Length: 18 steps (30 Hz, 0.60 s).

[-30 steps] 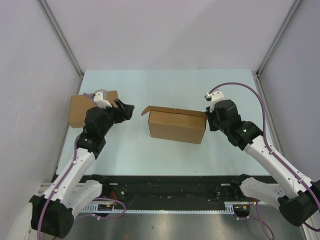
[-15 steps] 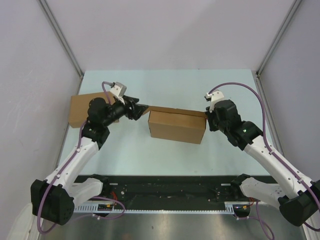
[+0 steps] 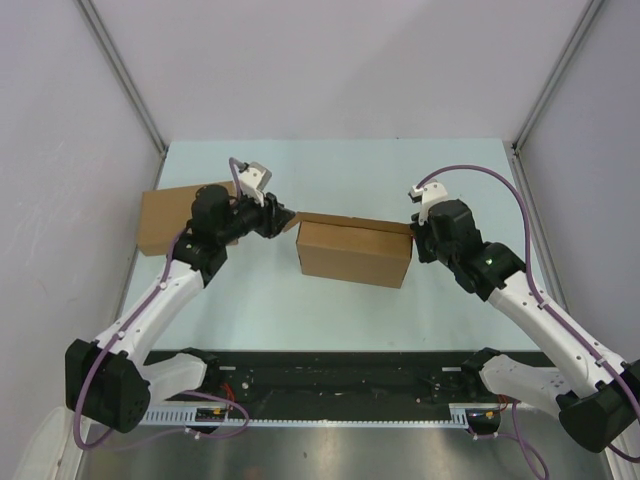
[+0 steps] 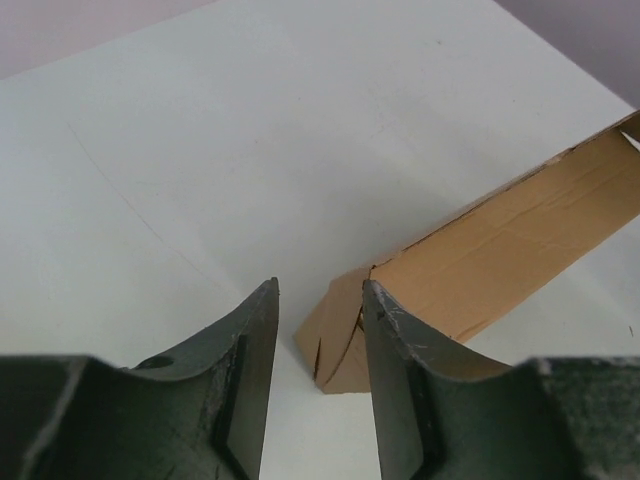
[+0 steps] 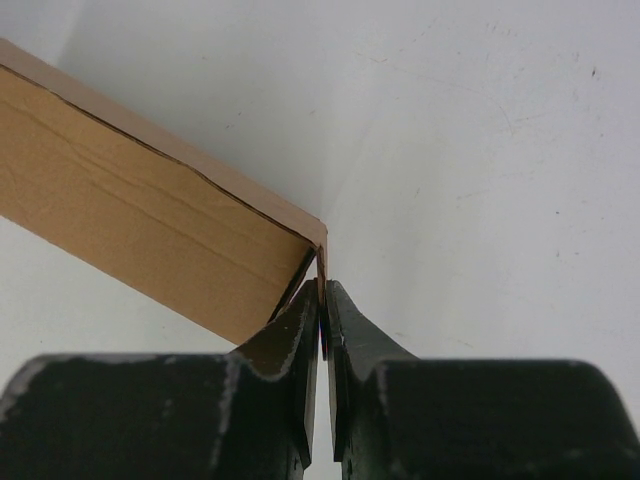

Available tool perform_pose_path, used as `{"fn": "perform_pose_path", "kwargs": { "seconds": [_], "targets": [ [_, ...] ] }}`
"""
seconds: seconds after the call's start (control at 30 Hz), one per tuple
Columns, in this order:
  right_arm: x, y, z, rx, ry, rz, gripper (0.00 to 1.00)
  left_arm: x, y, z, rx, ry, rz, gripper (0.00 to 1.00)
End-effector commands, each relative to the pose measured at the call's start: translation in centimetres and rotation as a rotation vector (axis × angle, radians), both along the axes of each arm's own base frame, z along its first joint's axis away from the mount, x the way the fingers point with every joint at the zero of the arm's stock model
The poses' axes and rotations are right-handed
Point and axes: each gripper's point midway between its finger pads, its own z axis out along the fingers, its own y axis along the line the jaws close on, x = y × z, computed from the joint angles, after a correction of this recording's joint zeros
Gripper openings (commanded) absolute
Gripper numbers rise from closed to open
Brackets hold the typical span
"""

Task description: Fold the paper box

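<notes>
PAPER BOX HELD AT ONE END: The paper box (image 3: 355, 255) sits near the middle of the pale surface (image 3: 330, 165), a brown cardboard shell resting lengthwise between my two arms, its long front wall facing my bases and its top covered by a brown cardboard panel. My right hand (image 5: 322, 292) is clamped on the box's right end. Its two dark fingers pinch the thin edge of the cardboard at the upper corner, and the right wrist view shows barely a sliver of gap between them. My left hand (image 3: 284, 218) is at the opposite end, level with the box's top left corner. Its fingers (image 4: 248, 380) stand partly apart and grip nothing. In the left wrist view the folded flap (image 4: 338, 338) at that end of the box shows in the gap between them, close against the finger on the right of that view, though I cannot tell whether cardboard and finger touch. From there the box's side runs away toward the upper right, creased along its length. A second cardboard box (image 3: 160, 222), plain brown, lies well apart from the first at the left edge of the surface, behind my left arm and partly hidden by it. A purple cable (image 3: 480, 170) loops up from my right wrist and back down along the arm. White panels (image 3: 330, 70) close in the surface at the back and on both sides.
</notes>
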Motion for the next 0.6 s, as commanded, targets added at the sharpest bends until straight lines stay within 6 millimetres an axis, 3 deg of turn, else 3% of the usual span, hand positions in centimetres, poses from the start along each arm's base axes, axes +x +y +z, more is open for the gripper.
{"fn": "perform_pose_path", "kwargs": {
  "seconds": [0.0, 0.1, 0.23, 0.37, 0.57],
  "targets": [
    [0.6, 0.0, 2.5, 0.011, -0.068, -0.004, 0.11, 0.1, 0.1, 0.0, 0.056, -0.011, 0.000, 0.50],
    [0.7, 0.1, 2.4, 0.013, -0.066, -0.003, 0.11, -0.1, 0.0, 0.1, 0.055, -0.015, -0.006, 0.58],
    [0.8, 0.2, 2.5, 0.014, -0.068, -0.003, 0.11, -0.2, 0.1, -0.3, 0.061, -0.004, 0.001, 0.59],
    [0.8, 0.2, 2.4, 0.011, -0.065, 0.000, 0.11, -0.5, 0.4, 1.0, 0.048, -0.041, 0.018, 0.64],
    [0.9, 0.3, 2.4, 0.014, -0.066, -0.001, 0.10, -0.9, -0.2, 0.0, 0.063, -0.013, -0.002, 0.59]
  ]
}}
